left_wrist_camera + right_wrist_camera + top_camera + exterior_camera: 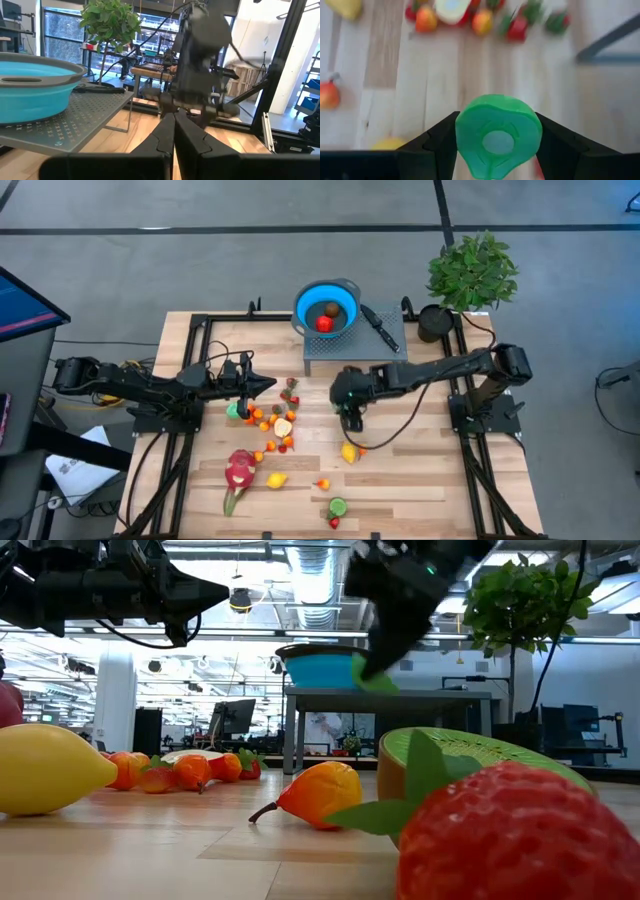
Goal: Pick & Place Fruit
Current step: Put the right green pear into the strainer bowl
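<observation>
A blue bowl (327, 307) sits on a small grey perforated stand (355, 352) at the 12 o'clock edge of the wooden desk (420, 470). In the bowl lie two fruits: a red one (325, 324) and a darker brownish one (331, 309) touching it. A black-handled knife (380, 326) lies on the stand just beside the bowl, toward 3 o'clock, and a potted plant (470, 275) stands at the desk's 1 o'clock corner.

The right pincer (497, 142) hangs above the middle of the desk, its fingers closed on a green fruit slice (498, 135) with a pale centre — the slice fills the gap between them. The left pincer (268, 385) is shut and empty, held at about 9 o'clock of the right one, above the scattered fruit.

The rest of the fruit lies loose on the desk: a cluster of small orange and red pieces (275, 420) near the centre, a dragon fruit (239, 473) toward 7 o'clock, a lemon (277, 480) just beside it, another yellow piece (349, 452) below the right pincer, and a green half with a strawberry (337, 508) at 6 o'clock.

From the low view the bowl's contents are hidden behind its rim (only the wall shows), and the strawberry (520, 835) is cut off by the picture's edge. In the right wrist view the fruit beyond the slice is too blurred to sort.
</observation>
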`<action>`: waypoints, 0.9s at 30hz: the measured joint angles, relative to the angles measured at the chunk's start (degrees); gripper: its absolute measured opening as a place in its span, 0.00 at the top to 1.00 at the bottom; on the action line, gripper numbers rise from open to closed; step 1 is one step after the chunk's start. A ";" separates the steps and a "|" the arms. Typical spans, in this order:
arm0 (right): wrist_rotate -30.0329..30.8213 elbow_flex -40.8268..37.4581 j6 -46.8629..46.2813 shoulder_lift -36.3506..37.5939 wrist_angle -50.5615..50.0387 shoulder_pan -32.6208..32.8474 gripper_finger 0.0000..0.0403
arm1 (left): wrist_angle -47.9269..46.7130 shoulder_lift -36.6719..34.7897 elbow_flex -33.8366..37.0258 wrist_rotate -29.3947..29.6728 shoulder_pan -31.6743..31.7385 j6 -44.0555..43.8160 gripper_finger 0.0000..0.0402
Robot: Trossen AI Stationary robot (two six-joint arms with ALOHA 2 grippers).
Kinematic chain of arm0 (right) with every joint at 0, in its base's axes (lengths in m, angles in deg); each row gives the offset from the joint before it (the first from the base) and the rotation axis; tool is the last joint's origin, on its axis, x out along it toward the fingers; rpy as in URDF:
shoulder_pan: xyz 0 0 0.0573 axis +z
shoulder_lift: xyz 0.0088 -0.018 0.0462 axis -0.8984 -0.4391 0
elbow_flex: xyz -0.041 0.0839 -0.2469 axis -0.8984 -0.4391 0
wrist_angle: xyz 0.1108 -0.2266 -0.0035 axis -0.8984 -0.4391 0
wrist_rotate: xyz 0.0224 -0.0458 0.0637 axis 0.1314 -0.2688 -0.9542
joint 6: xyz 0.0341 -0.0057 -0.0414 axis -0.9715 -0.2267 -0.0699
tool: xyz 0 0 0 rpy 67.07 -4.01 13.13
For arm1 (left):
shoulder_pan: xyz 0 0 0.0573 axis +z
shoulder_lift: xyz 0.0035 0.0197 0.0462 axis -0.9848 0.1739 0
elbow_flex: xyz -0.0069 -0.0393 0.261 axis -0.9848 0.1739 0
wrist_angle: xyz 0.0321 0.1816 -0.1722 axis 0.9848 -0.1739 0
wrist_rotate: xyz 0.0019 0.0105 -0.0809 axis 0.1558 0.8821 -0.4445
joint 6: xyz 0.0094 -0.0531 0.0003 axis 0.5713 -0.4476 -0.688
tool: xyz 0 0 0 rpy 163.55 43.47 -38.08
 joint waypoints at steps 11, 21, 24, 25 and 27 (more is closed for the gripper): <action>0.66 17.29 13.06 0.00 -5.38 -8.07 0.49 | -0.02 0.01 0.00 0.00 0.00 0.00 1.00; 0.92 21.13 17.38 -0.35 -0.19 -17.76 0.45 | -0.02 0.01 0.01 0.00 0.00 0.01 1.00; 1.42 21.13 17.79 -1.72 1.02 -19.95 0.46 | -0.02 0.02 0.02 0.00 -0.01 0.00 1.00; 1.92 21.11 17.88 -2.26 1.27 -20.62 0.47 | -0.02 0.02 0.00 0.00 0.01 0.00 1.00; 3.41 21.07 18.38 -3.19 1.27 -21.74 0.50 | -0.01 0.02 0.02 0.00 -0.01 0.01 1.00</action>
